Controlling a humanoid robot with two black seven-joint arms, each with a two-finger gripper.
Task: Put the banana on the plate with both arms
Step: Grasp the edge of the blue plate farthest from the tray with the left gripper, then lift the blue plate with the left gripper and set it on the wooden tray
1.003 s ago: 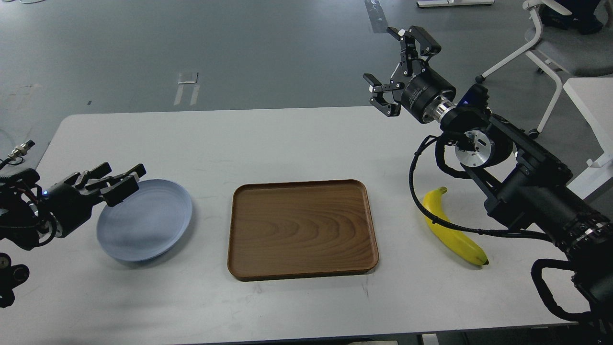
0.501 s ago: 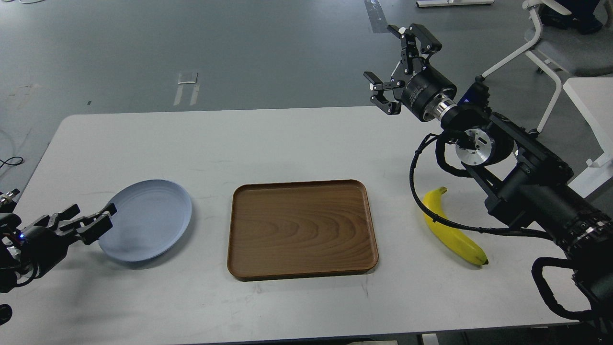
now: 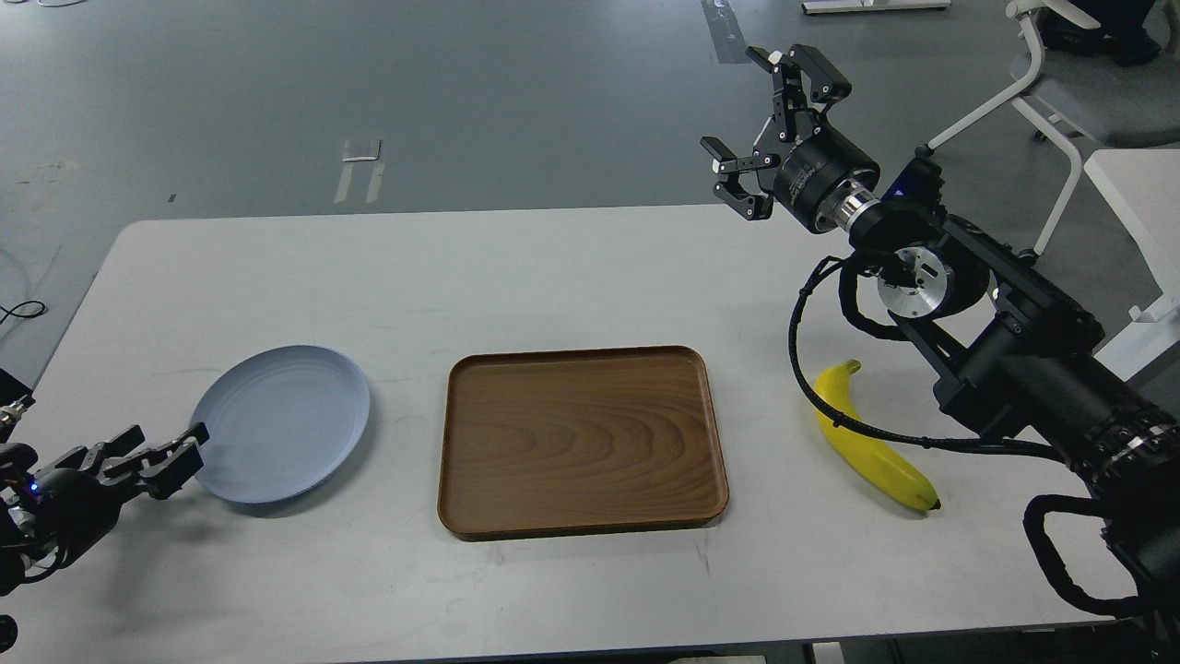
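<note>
The yellow banana [image 3: 871, 443] lies on the white table at the right, partly crossed by my right arm's black cable. The pale blue-grey plate [image 3: 281, 422] lies flat on the table at the left. My left gripper [image 3: 159, 454] is low at the left edge, just at the plate's near-left rim, fingers slightly apart and empty. My right gripper [image 3: 770, 120] is open and empty, raised high above the table's far right edge, well away from the banana.
A rectangular brown wooden tray [image 3: 581, 441] sits in the middle of the table [image 3: 553, 267], between plate and banana. A white chair [image 3: 1060, 83] and another white table edge [image 3: 1138, 194] stand at the far right.
My left gripper has drawn back down and to the left, off the plate, which now lies flat. The right gripper has hardly moved.
</note>
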